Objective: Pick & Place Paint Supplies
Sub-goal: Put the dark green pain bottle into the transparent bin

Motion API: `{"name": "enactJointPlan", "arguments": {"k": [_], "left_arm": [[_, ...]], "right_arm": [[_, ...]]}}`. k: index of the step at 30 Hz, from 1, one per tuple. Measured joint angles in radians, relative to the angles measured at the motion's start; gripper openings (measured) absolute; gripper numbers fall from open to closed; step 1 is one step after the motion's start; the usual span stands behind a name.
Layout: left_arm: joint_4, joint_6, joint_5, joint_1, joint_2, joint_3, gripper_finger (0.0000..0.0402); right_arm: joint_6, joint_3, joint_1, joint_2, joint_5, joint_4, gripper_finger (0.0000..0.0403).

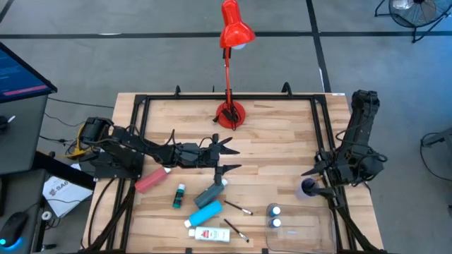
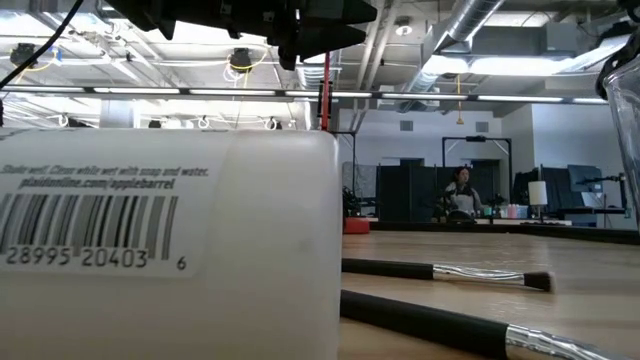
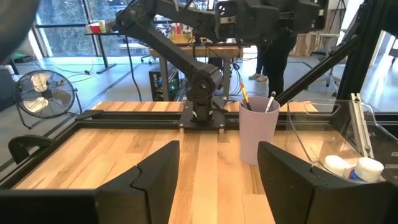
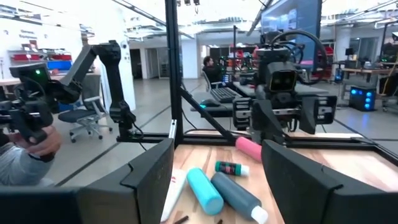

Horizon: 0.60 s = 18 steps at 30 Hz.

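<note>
Both my claws empty: left gripper (image 1: 227, 158) spread wide, dark teal tube (image 1: 210, 192) just below fingertips; right gripper (image 1: 311, 180) parted beside lilac cup (image 1: 308, 188).

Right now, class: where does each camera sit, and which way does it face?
High: overhead, straight down; both arms.
Low: tabletop level, behind a white bottle; an arm overhead.
Left wrist: past open left gripper toward the lilac cup.
Right wrist: past open right gripper toward the left arm.
Shared: the light blue tube.
</note>
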Motion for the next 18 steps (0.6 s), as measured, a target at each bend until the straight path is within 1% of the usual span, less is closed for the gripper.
{"name": "enactJointPlan", "arguments": {"k": [5,10,18], "left_arm": [[-0.004,-0.019,0.003,0.000,0.000,0.000,0.0195],[-0.022,-0.028,0.003,0.000,0.000,0.000,0.0195],[-0.061,-0.078,0.002,-0.004,0.000,0.000,0.0195]], "right_arm": [[0.003,0.000,-0.046,0.046,-0.044,0.047,0.0235],[0.027,0.000,-0.099,0.095,-0.060,0.070,0.0235],[0.071,0.000,-0.224,0.181,-0.255,0.117,0.0235]]}}
